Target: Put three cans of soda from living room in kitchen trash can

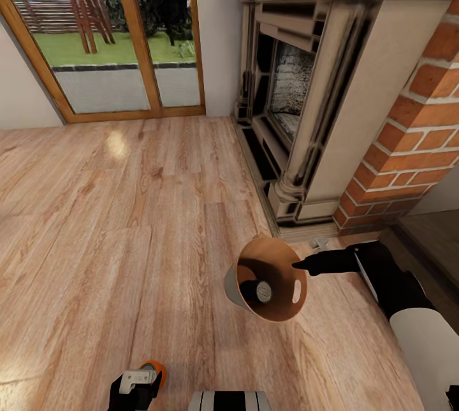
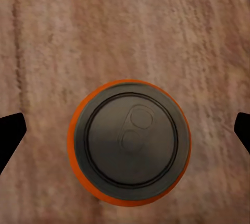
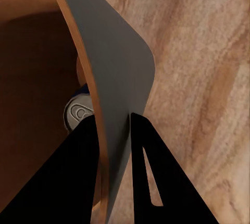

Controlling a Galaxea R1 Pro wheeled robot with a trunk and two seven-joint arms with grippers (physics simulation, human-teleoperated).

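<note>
Head view: right gripper (image 1: 298, 265) pinched the rim of the trash can (image 1: 280, 258), which hung tilted above the light wood floor (image 1: 127, 207) near the brick fireplace (image 1: 357, 111). One soda can (image 1: 260, 291), grey top showing, lay inside it. Left gripper (image 1: 135, 392) sat at the frame's lower edge with an orange soda can (image 1: 156, 369) right beside it; glass patio door (image 1: 115, 35) beyond.

Left wrist view: orange can (image 2: 129, 140) stood upright on the floor, pull-tab top facing the camera, between the two dark fingertips (image 2: 10, 135), which were spread wide and clear of it.

Right wrist view: fingers (image 3: 78, 177) clamped either side of the bucket wall (image 3: 112, 94), one inside, one outside; can top (image 3: 79, 114) visible within.

Judgement: can looked light, rigid, smooth and slippery; grip mid-body across the sides. Bucket thin-walled, rim pinch likely lets it swing.
</note>
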